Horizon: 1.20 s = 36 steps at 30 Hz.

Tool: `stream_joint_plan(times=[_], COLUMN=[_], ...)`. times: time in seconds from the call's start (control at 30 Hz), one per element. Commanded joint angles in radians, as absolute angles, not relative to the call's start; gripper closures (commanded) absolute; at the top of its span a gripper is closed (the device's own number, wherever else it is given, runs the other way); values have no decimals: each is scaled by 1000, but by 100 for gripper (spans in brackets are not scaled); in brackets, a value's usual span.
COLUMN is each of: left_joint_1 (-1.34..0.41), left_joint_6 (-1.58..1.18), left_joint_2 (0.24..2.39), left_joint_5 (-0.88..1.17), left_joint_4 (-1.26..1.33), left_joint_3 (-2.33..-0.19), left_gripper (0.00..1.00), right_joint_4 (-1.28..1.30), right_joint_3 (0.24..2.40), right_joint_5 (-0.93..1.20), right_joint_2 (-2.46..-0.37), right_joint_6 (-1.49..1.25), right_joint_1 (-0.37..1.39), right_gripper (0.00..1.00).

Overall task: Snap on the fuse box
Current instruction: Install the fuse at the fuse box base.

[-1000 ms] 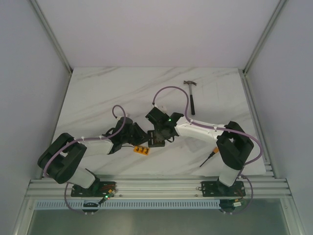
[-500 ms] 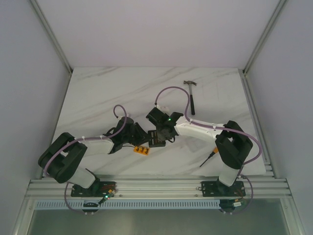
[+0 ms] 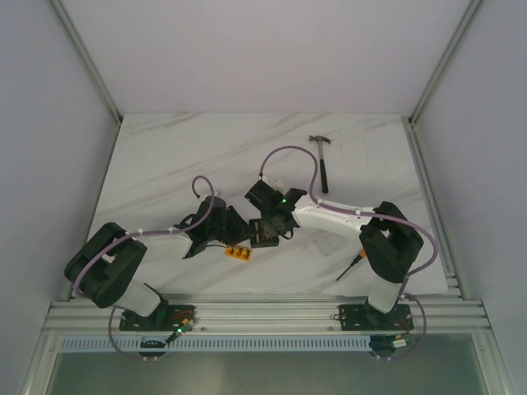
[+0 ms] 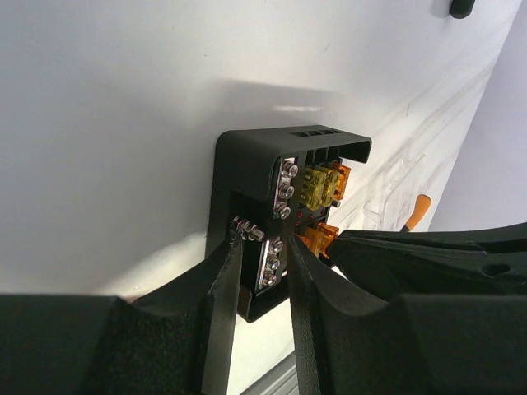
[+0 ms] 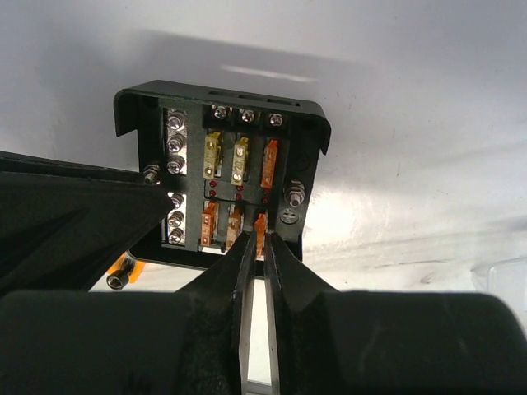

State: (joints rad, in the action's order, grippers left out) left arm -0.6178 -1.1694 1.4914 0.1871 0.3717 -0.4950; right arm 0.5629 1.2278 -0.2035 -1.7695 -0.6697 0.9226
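Near the middle of the worktop (image 3: 165, 156), the fuse box (image 5: 222, 177) sits between my two hands. My left hand (image 4: 258, 259) clamps its side wall by the screw terminals. My right hand (image 5: 261, 247), reaching in low, pinches an orange fuse (image 5: 261, 224) in the row nearest it.

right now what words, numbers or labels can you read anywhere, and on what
No text is readable in any view.
Small black square plastic fuse box: no label visible.
Its yellow and orange fuses: any markings too small to read.
Small flat orange strip: dark dots only, no letters.
Hammer with black handle: too small to tell.
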Motion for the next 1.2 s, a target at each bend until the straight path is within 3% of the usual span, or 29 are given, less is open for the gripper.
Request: stream_joint_plan(times=[0.0,0.5,0.9,1.17], left_joint_1=[-632,-635,-635,-635], left_joint_6=[-1151,-1151,-1147,-1145], left_joint_2=[1519,1517,1523,1531], left_joint_5=[199,192,192,194], left_joint_4=[305,301,293,287], left_joint_3=[-503,-502,-509,-512], left_gripper=[61,61,61,62], right_joint_4=[570,653,711,718], right_joint_3=[1242,1211,1071,1089], right_joint_5=[-180,-160,-164,-148], right_joint_2=[-1808,-1889,-1908,-1920], right_joint_6=[-682,-666,-633,-590], right_joint_1=[920,922,899,907], right_gripper=[86,100,100,100])
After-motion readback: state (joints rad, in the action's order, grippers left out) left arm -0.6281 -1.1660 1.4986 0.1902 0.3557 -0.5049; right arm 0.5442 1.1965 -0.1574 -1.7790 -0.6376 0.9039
